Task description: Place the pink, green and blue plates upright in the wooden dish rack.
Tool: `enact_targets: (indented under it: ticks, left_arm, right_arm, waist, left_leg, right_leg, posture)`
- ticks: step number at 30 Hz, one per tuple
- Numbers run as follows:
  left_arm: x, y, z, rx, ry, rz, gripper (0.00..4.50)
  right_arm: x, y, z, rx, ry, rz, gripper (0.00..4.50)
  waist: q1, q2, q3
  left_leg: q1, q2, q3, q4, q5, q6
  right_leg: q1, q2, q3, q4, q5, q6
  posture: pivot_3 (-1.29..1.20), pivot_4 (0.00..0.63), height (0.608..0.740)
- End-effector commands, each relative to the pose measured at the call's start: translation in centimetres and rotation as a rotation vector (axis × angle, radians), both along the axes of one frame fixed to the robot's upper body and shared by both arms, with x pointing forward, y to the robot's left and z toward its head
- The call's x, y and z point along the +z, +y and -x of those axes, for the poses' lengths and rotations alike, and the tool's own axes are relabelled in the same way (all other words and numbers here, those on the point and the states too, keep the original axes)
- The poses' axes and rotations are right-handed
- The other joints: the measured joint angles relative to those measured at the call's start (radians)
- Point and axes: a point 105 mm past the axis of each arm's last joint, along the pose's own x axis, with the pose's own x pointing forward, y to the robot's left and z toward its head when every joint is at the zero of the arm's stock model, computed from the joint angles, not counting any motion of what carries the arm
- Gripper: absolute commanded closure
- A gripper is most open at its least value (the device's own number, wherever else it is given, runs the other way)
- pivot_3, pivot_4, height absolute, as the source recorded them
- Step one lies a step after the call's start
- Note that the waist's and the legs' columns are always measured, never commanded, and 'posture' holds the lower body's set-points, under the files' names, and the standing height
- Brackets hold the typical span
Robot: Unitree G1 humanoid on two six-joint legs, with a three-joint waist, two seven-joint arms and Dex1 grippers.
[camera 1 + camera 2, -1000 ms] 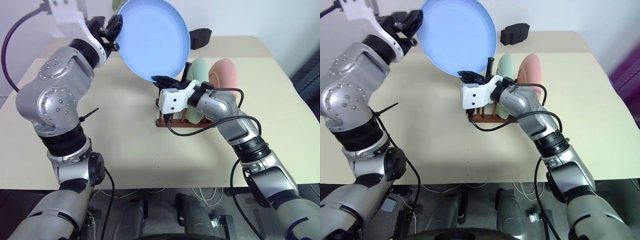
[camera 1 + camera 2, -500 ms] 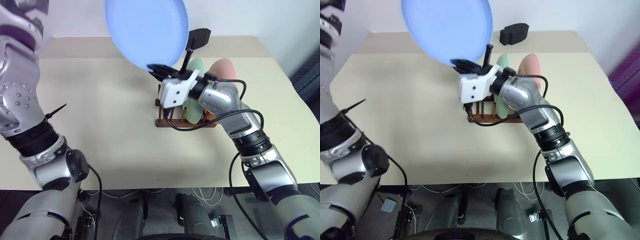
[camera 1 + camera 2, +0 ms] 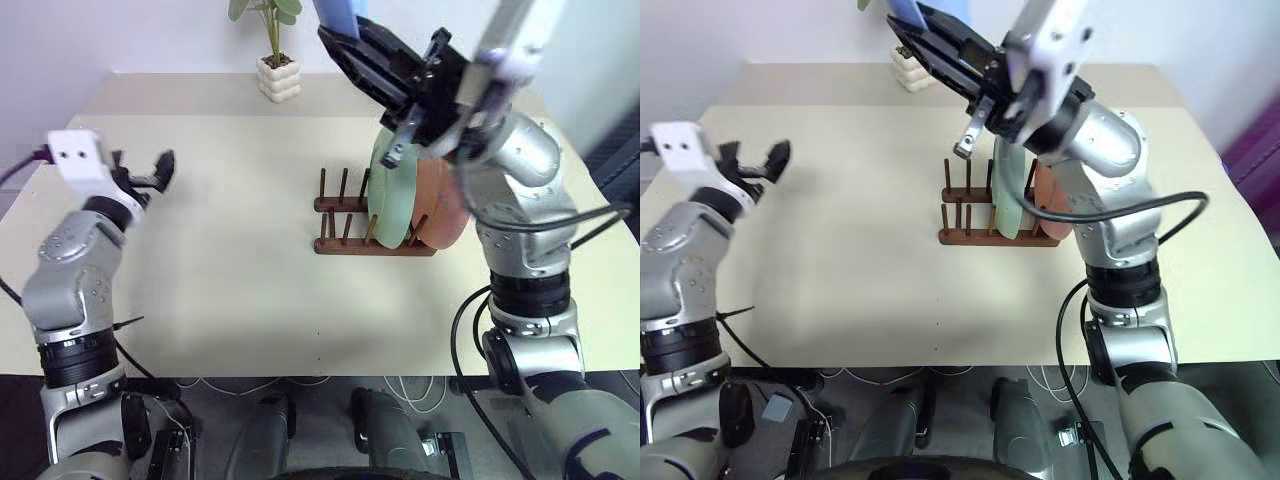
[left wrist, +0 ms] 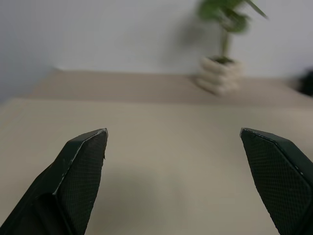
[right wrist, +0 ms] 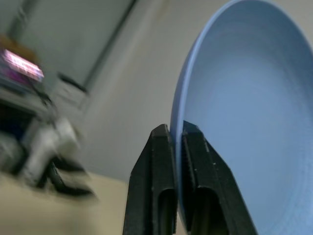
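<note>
My right gripper [image 3: 330, 35] is raised high above the table and shut on the rim of the blue plate [image 5: 244, 122], which runs out past the upper edge of the head views [image 3: 335, 12]. Below it stands the wooden dish rack [image 3: 345, 228] with the green plate [image 3: 393, 195] and the pink plate [image 3: 443, 210] upright in its right half. Its left pegs are bare. My left gripper [image 3: 145, 170] hovers over the table's left side, open with nothing between its fingers [image 4: 80, 161].
A potted plant in a white pot [image 3: 278, 75] stands at the table's far edge, behind the rack and to its left. The cream table [image 3: 230, 280] stretches wide between my left gripper and the rack.
My left gripper let go of the blue plate, opened and dropped down to the left. My right gripper kept its hold, rolled its wrist and lifted the plate up above the rack.
</note>
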Motion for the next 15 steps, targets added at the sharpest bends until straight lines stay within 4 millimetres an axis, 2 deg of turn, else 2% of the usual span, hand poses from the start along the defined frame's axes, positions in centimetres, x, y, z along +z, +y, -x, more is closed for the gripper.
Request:
enact_targets:
  ticks: [1,6,9,15]
  left_arm:
    - [2.1,-3.4,1.3,-0.175,-0.123,-0.062,0.05]
    - [1.1,-5.4,2.1,-0.297,-0.142,-0.044,0.05]
    - [-0.2,-7.3,3.1,-0.41,-0.125,-0.085,0.05]
    - [-2.1,-8.6,4.6,-0.524,-0.082,-0.113,0.05]
  right_arm:
    - [-0.3,-0.4,1.8,0.137,0.171,-0.043,4.5]
    - [-1.8,-0.6,1.8,0.218,0.433,-0.139,4.5]
    - [-3.0,-0.8,1.0,0.228,0.595,-0.207,4.5]
    - [-4.7,-1.2,-0.6,0.155,0.748,-0.268,4.5]
  waist:
    - [0.0,0.0,0.0]
    - [-0.002,0.001,0.0]
    - [-0.003,0.001,0.0]
    - [0.0,0.001,0.0]
  left_leg:
    - [0.0,0.0,0.0,0.0,0.0,0.0]
    - [0.0,0.001,0.0,0.0,0.0,0.0]
    - [0.0,0.001,0.001,0.0,0.0,0.0]
    - [0.0,0.001,0.002,0.001,0.0,0.001]
  right_leg:
    - [0.0,0.0,0.0,0.0,0.0,0.0]
    - [0.0,0.0,0.001,0.0,0.0,-0.001]
    - [-0.001,0.0,0.001,0.0,0.0,-0.001]
    - [-0.001,0.0,0.001,0.0,0.0,-0.001]
  posture:
    - [0.0,0.15,0.735]
    - [0.0,0.15,0.735]
    - [0.0,0.15,0.735]
    - [0.0,0.15,0.735]
